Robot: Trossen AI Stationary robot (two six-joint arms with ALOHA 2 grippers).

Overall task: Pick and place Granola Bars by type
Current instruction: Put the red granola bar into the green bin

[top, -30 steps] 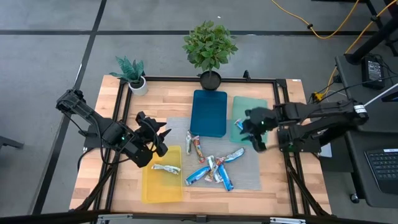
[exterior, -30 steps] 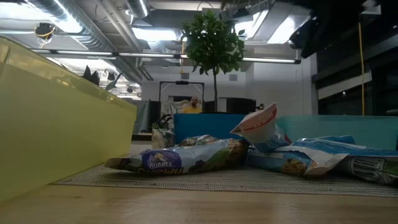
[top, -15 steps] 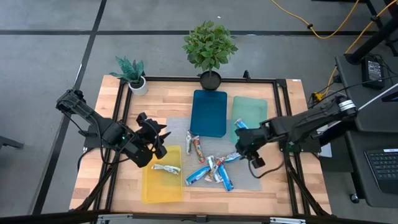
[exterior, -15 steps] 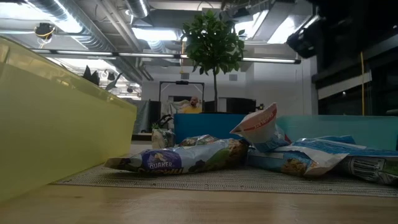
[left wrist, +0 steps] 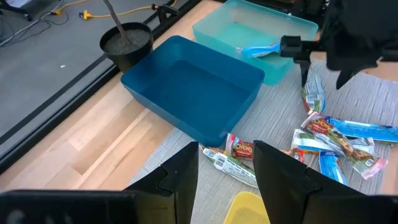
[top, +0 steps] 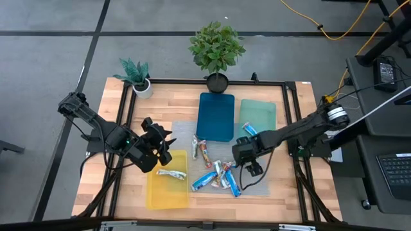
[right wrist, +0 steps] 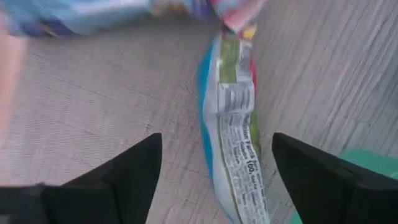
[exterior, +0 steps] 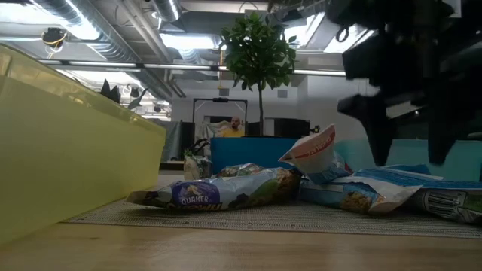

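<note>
Right pincer (right wrist: pixel 214 180) newly over bar (right wrist: pixel 236 134)

My left arm (top: pixel 96 125) is matte black and built of chunky jointed links, ending in a left gripper (left wrist: pixel 225 168) with two broad, flat dark fingers (left wrist: pixel 181 174) with squared edges. My right arm (top: pixel 302 128) is the same black build, with a pale silver-white collar (top: pixel 335 115) at one joint and thin dark cables beside it. Its right gripper (right wrist: pixel 214 171) has two wide, blunt black fingers (right wrist: pixel 127 171).

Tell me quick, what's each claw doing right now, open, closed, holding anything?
Left claw: open, empty, near the yellow tray.
Right claw: open, empty, over a granola bar on the mat.
</note>
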